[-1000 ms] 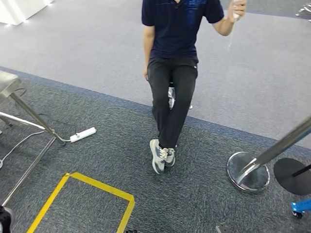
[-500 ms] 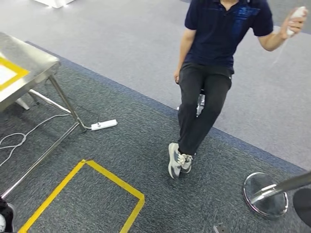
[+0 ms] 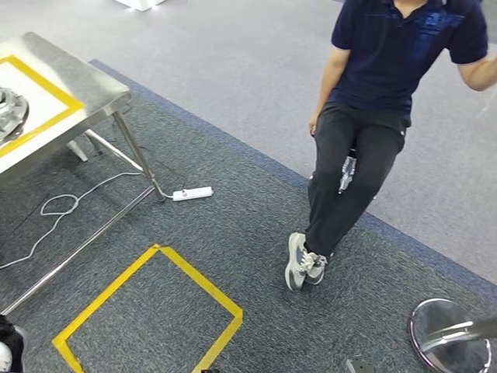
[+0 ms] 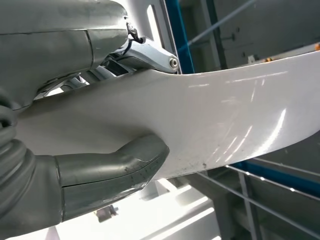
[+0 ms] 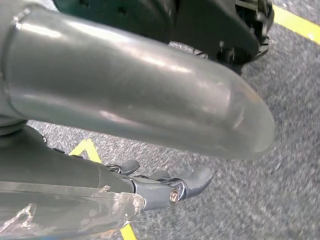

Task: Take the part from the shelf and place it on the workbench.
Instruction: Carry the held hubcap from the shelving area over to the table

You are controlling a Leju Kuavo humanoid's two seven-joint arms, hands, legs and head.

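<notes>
While left hand (image 4: 75, 150) grips it — white part (image 4: 226, 115) between thumb, fingers

workbench (image 3: 88, 97) far left | power strip (image 3: 192, 193) on floor beside its leg | person (image 3: 375, 116) right

Dark speckled carpet (image 3: 246, 225) underfoot, paler grey carpet (image 3: 234, 70) beyond, blue border strip between. Yellow tape square (image 3: 154, 307) marked on dark part. White power strip (image 3: 192, 193) lying near steel table leg (image 3: 136, 158), cable (image 3: 58, 208) looping away. Chrome stanchion base (image 3: 448, 336) at lower right. Seated person (image 3: 375, 132), ankles crossed.
</notes>
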